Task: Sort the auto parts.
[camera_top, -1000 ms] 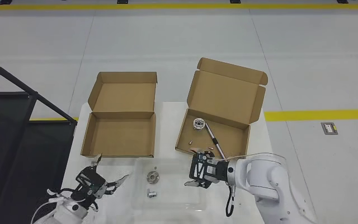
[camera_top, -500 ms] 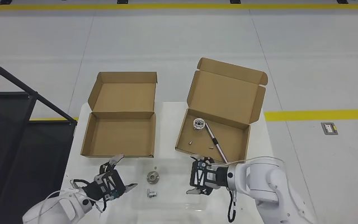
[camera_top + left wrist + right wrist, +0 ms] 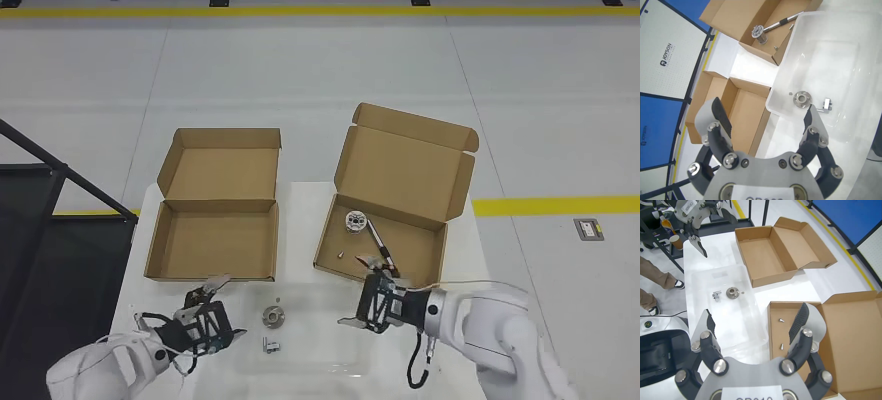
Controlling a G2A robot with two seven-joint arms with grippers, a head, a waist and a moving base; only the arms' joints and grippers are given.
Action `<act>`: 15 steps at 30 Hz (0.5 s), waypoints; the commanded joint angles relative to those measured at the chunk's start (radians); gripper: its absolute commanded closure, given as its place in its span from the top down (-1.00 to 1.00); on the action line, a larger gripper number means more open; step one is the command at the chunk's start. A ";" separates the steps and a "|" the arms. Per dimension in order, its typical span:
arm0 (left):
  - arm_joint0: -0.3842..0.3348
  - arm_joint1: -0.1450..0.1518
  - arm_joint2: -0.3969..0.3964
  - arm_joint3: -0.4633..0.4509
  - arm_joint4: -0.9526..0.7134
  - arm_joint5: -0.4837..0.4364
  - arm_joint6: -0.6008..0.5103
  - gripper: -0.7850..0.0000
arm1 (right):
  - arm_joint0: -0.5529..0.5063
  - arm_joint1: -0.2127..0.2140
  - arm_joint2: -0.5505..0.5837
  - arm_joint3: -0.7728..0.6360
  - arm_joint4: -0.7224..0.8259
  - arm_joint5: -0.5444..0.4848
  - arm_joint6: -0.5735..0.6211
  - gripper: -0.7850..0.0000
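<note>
A clear plastic tray (image 3: 330, 368) sits at the table's front and holds a round metal flange (image 3: 272, 317), a small bracket (image 3: 270, 346) and a tiny nut (image 3: 277, 301). My left gripper (image 3: 228, 308) is open at the tray's left end, close to the flange (image 3: 802, 98) and bracket (image 3: 826, 107). My right gripper (image 3: 358, 293) is open and holds nothing, over the tray's right end by the front wall of the right box (image 3: 400, 240). That box holds a gear part (image 3: 354, 220), a metal rod (image 3: 378, 242) and two small bolts (image 3: 781, 320).
The left cardboard box (image 3: 212, 240) stands open with nothing in it, behind the tray. Both boxes have their lids folded back. A black frame (image 3: 40, 170) stands off the table's left side.
My left gripper has moved right, up to the tray's left end. My right gripper has shifted slightly right toward the right box. The parts in the tray have not moved.
</note>
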 commanded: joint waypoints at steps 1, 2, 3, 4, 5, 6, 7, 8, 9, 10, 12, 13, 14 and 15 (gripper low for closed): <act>-0.051 0.009 0.020 0.007 0.026 -0.078 0.004 1.00 | -0.029 0.006 0.028 -0.026 -0.030 -0.004 -0.066 1.00; -0.071 0.015 0.040 0.014 0.042 -0.078 0.007 1.00 | -0.046 0.009 0.043 -0.045 -0.051 -0.005 -0.092 1.00; -0.087 0.021 0.065 0.028 0.057 -0.078 0.007 1.00 | -0.065 0.012 0.060 -0.066 -0.072 0.001 -0.121 1.00; -0.106 0.030 0.093 0.037 0.074 -0.078 0.005 1.00 | -0.089 0.015 0.081 -0.088 -0.089 0.013 -0.154 1.00; -0.124 0.038 0.123 0.055 0.080 -0.078 0.005 1.00 | -0.116 0.018 0.101 -0.107 -0.104 0.021 -0.190 1.00; -0.145 0.048 0.152 0.069 0.084 -0.078 0.003 1.00 | -0.143 0.022 0.125 -0.125 -0.116 0.025 -0.225 1.00; -0.167 0.057 0.182 0.082 0.089 -0.078 -0.003 1.00 | -0.172 0.025 0.152 -0.140 -0.125 0.028 -0.258 1.00; -0.185 0.068 0.216 0.098 0.087 -0.078 -0.008 1.00 | -0.200 0.028 0.180 -0.156 -0.129 0.029 -0.295 1.00; -0.207 0.079 0.251 0.110 0.086 -0.078 -0.019 1.00 | -0.229 0.031 0.211 -0.169 -0.129 0.030 -0.335 1.00; -0.227 0.091 0.288 0.123 0.081 -0.078 -0.027 1.00 | -0.257 0.034 0.241 -0.181 -0.133 0.029 -0.370 1.00; -0.273 0.116 0.364 0.142 0.075 -0.078 -0.061 1.00 | -0.312 0.039 0.296 -0.201 -0.154 0.043 -0.410 1.00; -0.294 0.129 0.402 0.156 0.058 -0.078 -0.075 1.00 | -0.337 0.041 0.319 -0.212 -0.159 0.051 -0.425 1.00; -0.302 0.133 0.414 0.160 0.053 -0.078 -0.083 1.00 | -0.346 0.042 0.327 -0.214 -0.162 0.053 -0.427 1.00; -0.302 0.133 0.414 0.160 0.053 -0.078 -0.083 1.00 | -0.346 0.042 0.327 -0.214 -0.162 0.053 -0.427 1.00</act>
